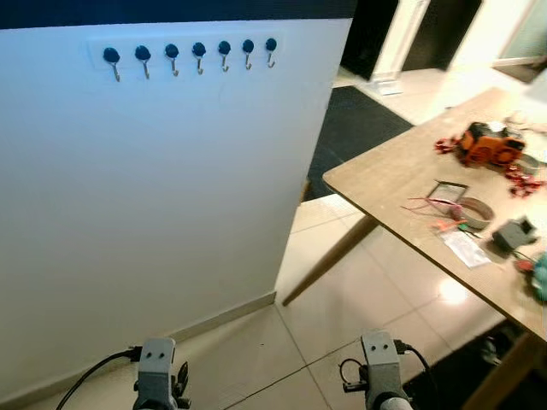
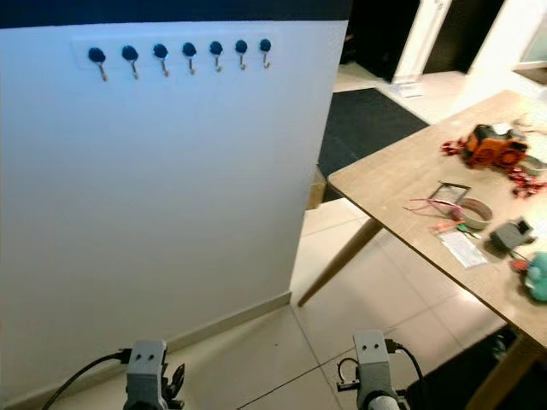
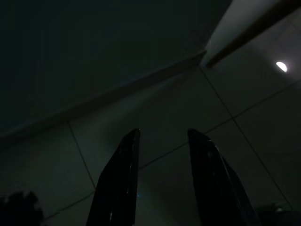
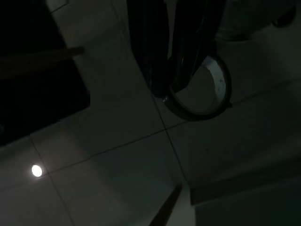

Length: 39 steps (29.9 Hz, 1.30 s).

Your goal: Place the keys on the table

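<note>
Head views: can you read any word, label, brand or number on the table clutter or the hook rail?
No text can be read.
Orange device on the table: any marking is too blurred.
Clear packet: print too small to read.
Tape roll and grey box: nothing legible.
Hook rail on the white wall: no lettering shows.

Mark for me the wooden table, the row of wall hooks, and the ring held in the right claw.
Wooden table (image 1: 389,175), left eye view: bare top near its corner.
Row of wall hooks (image 1: 198,50), left eye view: knob of the middle hook.
Ring (image 4: 225,84), right wrist view: its rim, hanging from the shut right claw (image 4: 171,87).
</note>
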{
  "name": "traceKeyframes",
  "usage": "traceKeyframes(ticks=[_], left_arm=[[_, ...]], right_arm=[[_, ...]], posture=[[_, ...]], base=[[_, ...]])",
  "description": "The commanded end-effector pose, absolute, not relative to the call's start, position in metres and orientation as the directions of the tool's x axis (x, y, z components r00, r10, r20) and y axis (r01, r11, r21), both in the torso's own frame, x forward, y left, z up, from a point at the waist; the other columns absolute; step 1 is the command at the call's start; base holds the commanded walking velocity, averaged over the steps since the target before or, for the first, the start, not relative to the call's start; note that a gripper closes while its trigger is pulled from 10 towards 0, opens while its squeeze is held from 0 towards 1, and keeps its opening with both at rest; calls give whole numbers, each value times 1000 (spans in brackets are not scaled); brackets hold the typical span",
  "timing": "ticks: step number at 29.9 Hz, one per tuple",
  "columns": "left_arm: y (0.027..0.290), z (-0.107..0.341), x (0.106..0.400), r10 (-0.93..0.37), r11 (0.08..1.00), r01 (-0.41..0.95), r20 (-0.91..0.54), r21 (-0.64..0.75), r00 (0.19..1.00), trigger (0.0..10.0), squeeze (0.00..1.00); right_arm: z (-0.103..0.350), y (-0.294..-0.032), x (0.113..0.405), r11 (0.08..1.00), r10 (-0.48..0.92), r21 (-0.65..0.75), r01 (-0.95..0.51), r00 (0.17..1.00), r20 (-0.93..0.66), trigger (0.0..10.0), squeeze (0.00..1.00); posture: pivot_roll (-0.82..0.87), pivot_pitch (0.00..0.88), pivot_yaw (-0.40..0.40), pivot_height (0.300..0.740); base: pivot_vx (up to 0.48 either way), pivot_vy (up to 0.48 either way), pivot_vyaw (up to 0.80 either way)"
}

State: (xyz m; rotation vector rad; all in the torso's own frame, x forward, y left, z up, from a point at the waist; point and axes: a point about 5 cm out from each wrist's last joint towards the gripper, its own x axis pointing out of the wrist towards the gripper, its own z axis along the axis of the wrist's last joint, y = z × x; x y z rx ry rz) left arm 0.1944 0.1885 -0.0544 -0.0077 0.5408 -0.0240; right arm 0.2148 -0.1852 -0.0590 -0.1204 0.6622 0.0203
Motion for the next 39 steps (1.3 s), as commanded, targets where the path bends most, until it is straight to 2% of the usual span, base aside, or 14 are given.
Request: traceKeyframes(ticks=[1, 29, 39], left_arm=[[187, -57, 192, -33, 999, 30, -525, -13, 850, 10000, 0], [188, -58, 189, -6, 999, -12, -525, -31, 851, 10000, 0], [190, -57, 192, 35, 999, -38, -518, 6, 854, 10000, 0]], right_arm=[[-62, -190, 210, 992, -33, -114, -51, 774, -633, 10000, 0], [-61, -190, 212, 991, -22, -117, -67, 775, -631, 10000, 0], [-60, -189, 213, 990, -14, -119, -79, 776, -631, 10000, 0]], posture=[[67, 71, -29, 740], [71, 77, -38, 740], [71, 79, -42, 740]], base=[[0, 0, -800], [0, 0, -800], [0, 0, -800]])
